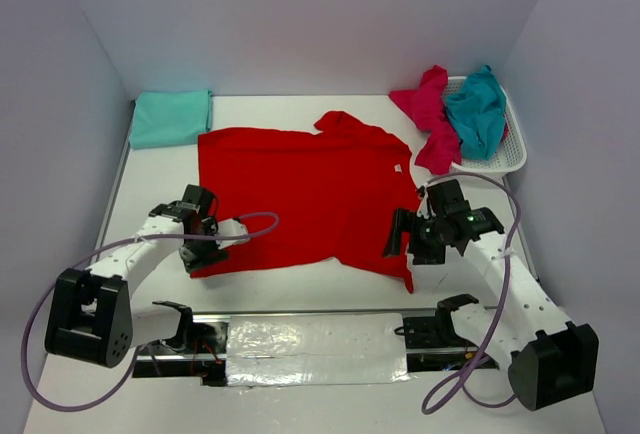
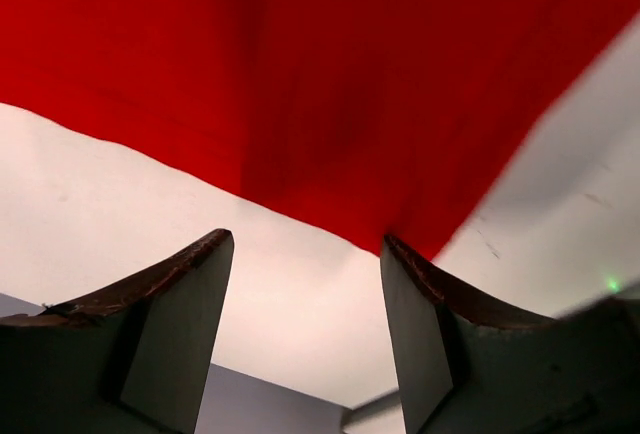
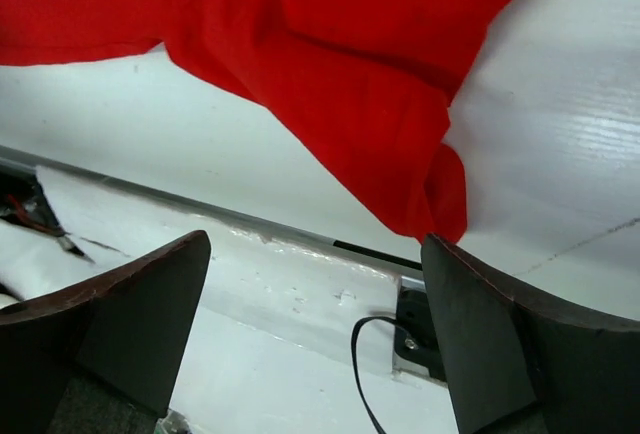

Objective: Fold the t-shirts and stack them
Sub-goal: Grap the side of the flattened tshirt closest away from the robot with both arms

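We see a red t-shirt (image 1: pixel 300 194) spread flat in the middle of the table (image 1: pixel 300 289), its collar toward 3 o'clock and its hem toward 9. The left gripper (image 1: pixel 205 246) sits low at the shirt's 8 o'clock corner. In the left wrist view its jaws are released, with only bare table between them, and the red hem runs just past the fingertips (image 2: pixel 215 249). The right gripper (image 1: pixel 402 239) sits at the shirt's 4 o'clock corner. Its jaws are spread wide and grasp nothing, and a rumpled red corner ends just beside one fingertip (image 3: pixel 440 254).

At 10 o'clock of the table we find a folded teal t-shirt (image 1: pixel 172 117), just beside the red one's hem corner. At 2 o'clock stands a white mesh basket (image 1: pixel 512 159). A crumpled teal shirt (image 1: pixel 477 109) lies in it, and a magenta shirt (image 1: pixel 428 116) hangs over its rim onto the table
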Available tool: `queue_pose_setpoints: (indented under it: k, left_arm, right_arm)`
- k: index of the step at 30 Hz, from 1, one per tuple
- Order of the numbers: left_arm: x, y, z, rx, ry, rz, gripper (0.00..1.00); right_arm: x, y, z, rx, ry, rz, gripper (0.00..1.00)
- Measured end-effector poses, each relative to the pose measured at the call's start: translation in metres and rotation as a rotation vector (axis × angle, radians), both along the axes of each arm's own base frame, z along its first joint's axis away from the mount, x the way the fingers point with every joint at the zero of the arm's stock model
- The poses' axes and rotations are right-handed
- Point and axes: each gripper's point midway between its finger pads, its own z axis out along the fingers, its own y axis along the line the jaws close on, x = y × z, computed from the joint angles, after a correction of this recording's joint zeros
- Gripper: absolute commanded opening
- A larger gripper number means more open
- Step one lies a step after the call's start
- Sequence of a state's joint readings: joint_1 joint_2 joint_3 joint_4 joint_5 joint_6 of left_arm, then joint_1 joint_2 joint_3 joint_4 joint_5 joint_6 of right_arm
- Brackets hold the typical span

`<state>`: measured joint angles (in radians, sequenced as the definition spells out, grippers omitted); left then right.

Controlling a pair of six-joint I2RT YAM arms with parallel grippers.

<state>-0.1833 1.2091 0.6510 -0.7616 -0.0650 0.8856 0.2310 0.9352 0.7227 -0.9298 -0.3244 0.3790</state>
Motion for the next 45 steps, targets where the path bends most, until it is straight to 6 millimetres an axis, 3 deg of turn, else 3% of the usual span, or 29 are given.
queue_pose_setpoints:
  k: [4, 9, 11, 12, 14, 15, 17, 18, 20, 22, 23, 27, 29, 32, 36, 42, 45]
  left_arm:
    - [0.021, -0.002, -0.003, 0.003, -0.071, -0.001, 0.71]
    - [0.018, 0.001, -0.014, 0.023, -0.081, -0.005, 0.69]
    - [0.018, 0.001, -0.014, 0.023, -0.085, -0.002, 0.65]
    - [0.017, 0.000, -0.014, 0.020, -0.083, 0.002, 0.56]
    - [0.016, -0.002, -0.015, 0.007, -0.080, 0.020, 0.41]
    - [0.016, -0.003, -0.016, 0.001, -0.078, 0.023, 0.25]
    - [0.016, -0.005, -0.018, -0.013, -0.074, 0.028, 0.04]
    - [0.015, -0.006, -0.019, -0.016, -0.074, 0.036, 0.00]
    - [0.016, -0.006, -0.019, -0.019, -0.077, 0.038, 0.00]
    - [0.016, -0.007, -0.019, -0.021, -0.077, 0.041, 0.00]
    - [0.016, -0.007, -0.019, -0.021, -0.078, 0.045, 0.00]
    - [0.015, -0.006, -0.015, -0.021, -0.092, 0.067, 0.00]
    - [0.014, -0.003, -0.007, -0.017, -0.111, 0.070, 0.00]
    - [0.014, 0.003, 0.018, -0.013, -0.185, 0.071, 0.00]
    - [0.007, 0.008, 0.054, -0.013, -0.255, 0.049, 0.00]
    - [-0.012, 0.008, 0.079, -0.020, -0.212, 0.022, 0.00]
    - [-0.014, 0.010, 0.090, -0.010, -0.191, -0.001, 0.00]
  right_arm:
    - [-0.002, -0.005, -0.010, -0.061, 0.038, -0.021, 0.91]
    - [-0.014, -0.006, -0.038, -0.171, 0.180, 0.003, 0.92]
    - [-0.020, -0.008, -0.047, -0.211, 0.219, 0.013, 0.92]
    - [-0.022, -0.009, -0.050, -0.231, 0.237, 0.016, 0.88]
    - [-0.024, -0.011, -0.056, -0.262, 0.255, 0.016, 0.79]
    - [-0.024, -0.012, -0.058, -0.274, 0.262, 0.012, 0.63]
    - [-0.023, -0.013, -0.062, -0.283, 0.265, 0.005, 0.40]
    - [-0.023, -0.013, -0.064, -0.286, 0.269, 0.004, 0.35]
    - [-0.022, -0.013, -0.069, -0.293, 0.286, -0.007, 0.30]
    - [-0.021, -0.013, -0.073, -0.300, 0.296, -0.011, 0.06]
    - [-0.019, -0.012, -0.074, -0.299, 0.294, -0.010, 0.00]
    - [-0.016, -0.008, -0.073, -0.278, 0.279, -0.013, 0.00]
    - [-0.017, -0.003, -0.066, -0.241, 0.264, -0.007, 0.00]
    - [-0.020, 0.008, -0.041, -0.135, 0.185, 0.001, 0.00]
    - [-0.041, 0.019, -0.003, 0.018, 0.102, 0.017, 0.00]
    - [-0.080, 0.029, 0.028, 0.167, 0.132, 0.046, 0.00]
    - [-0.083, 0.033, 0.045, 0.196, 0.142, 0.065, 0.00]
